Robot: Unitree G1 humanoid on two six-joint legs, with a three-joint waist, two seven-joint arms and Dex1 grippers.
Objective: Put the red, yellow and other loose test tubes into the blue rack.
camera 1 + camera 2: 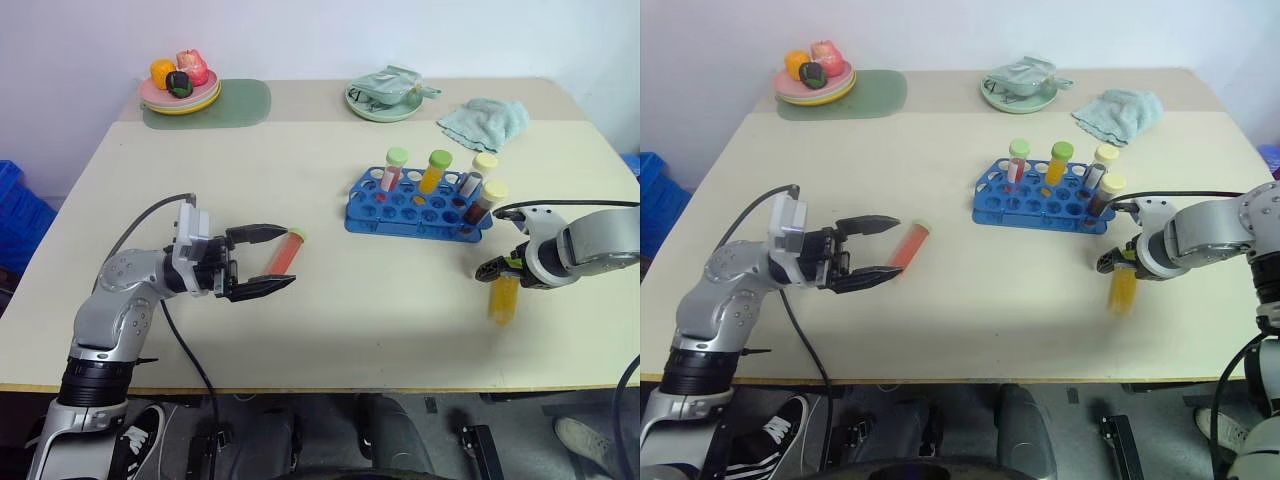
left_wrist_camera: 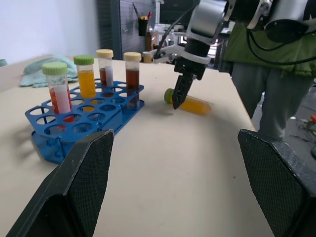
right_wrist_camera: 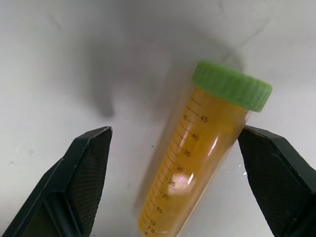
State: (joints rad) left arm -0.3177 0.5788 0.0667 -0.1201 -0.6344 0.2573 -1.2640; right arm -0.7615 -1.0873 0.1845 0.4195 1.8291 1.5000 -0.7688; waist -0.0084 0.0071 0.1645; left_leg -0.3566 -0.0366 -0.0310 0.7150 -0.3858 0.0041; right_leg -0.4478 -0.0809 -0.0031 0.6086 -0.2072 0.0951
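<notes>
Beige counter point(image 1: 330, 330) under both arms; yellow tube pickup is under way.
Right claw point(image 3: 173, 148) is hanging wide open astride the yellow tube point(image 3: 197, 158), apparently not yet gripping it, just right of the blue rack point(image 1: 415, 212). Left claw point(image 1: 268, 262) is waiting open near the red tube point(image 1: 283, 254), well left of the rack. Next: closing squarely, lifting, uprighting over an empty hole.

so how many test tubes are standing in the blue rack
4, three along the back of the blue rack: red tube, yellow-orange tube, greyish tube; and dark brown tube at the front right corner. Two more lie loose on the table.
</notes>
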